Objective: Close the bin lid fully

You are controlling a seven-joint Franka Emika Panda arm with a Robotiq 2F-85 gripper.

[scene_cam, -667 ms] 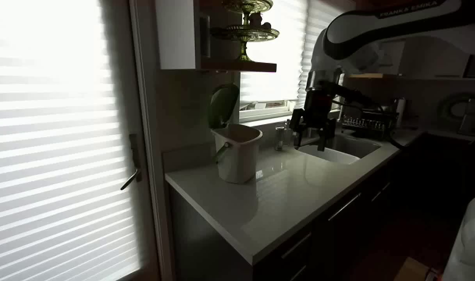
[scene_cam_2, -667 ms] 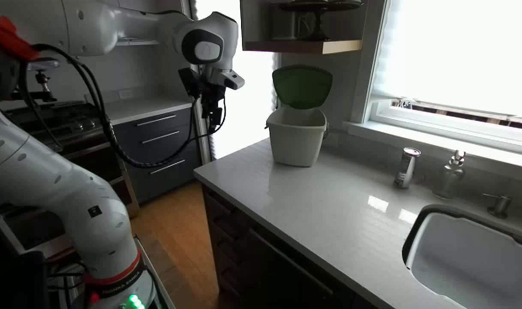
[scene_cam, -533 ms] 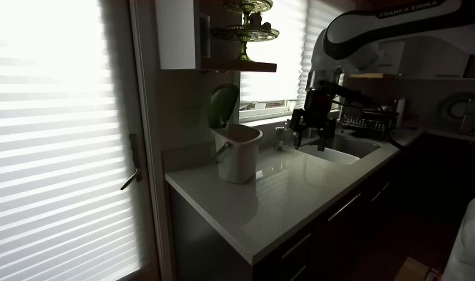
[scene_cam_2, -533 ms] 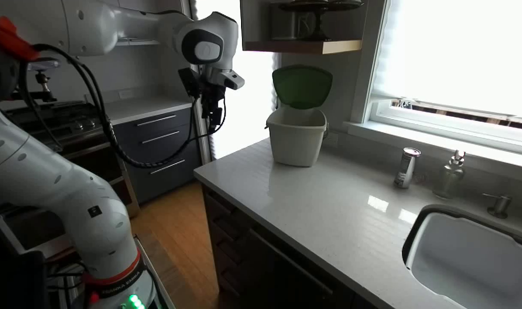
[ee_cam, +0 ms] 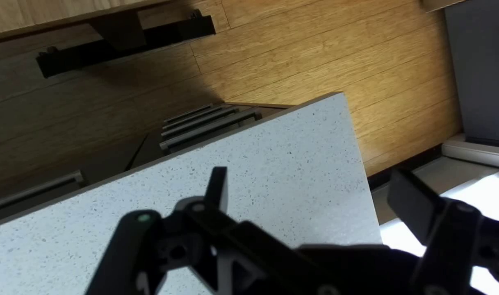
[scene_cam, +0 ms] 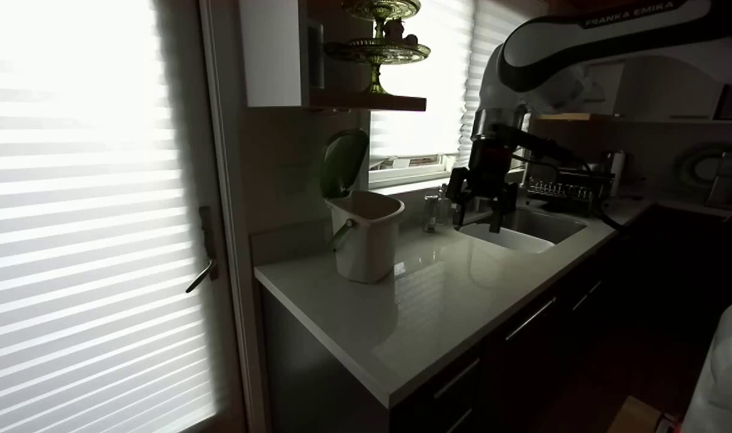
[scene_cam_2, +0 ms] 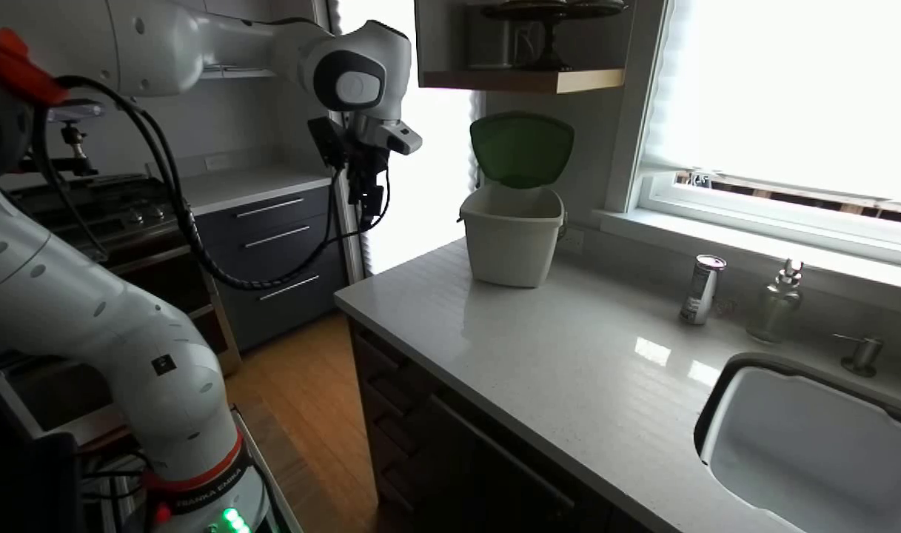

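Note:
The white bin stands upright on the countertop near its end, and also shows in an exterior view. Its green lid stands up open at the bin's back rim, also seen in an exterior view. A green-grey handle hangs at the bin's side. My gripper points down, fingers spread, with nothing between them. It is apart from bin and lid, and in an exterior view it is left of the bin. In the wrist view the open gripper is over the counter's end; bin and lid are out of view.
The countertop ends near the door. A shelf with a cake stand hangs above the lid. A can, a soap bottle and the sink lie along the counter. A window is behind.

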